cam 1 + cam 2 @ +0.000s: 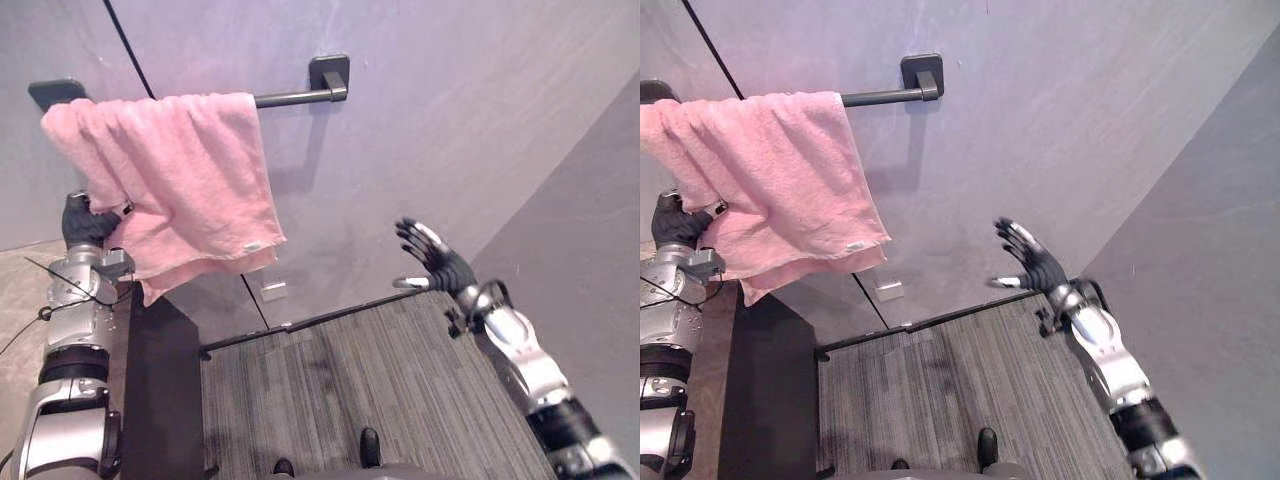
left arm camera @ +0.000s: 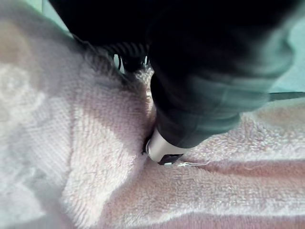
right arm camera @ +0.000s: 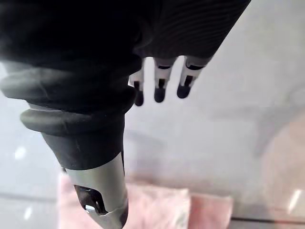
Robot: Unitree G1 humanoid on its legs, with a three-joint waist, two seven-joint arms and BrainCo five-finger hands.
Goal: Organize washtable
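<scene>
Your left hand [image 1: 85, 222] pinches the pink towel [image 1: 190, 170], right hand [image 1: 435, 258] splayed; a hard tug could drag it off the bar [image 1: 295, 97].

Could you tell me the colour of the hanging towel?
Pink towel, best seen in the left eye view.

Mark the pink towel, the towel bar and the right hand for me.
pink towel [image 1: 190, 170]: left eye view, middle of the hanging front.
towel bar [image 1: 295, 97]: left eye view, bare stretch beside the towel.
right hand [image 1: 443, 264]: left eye view, palm.
</scene>
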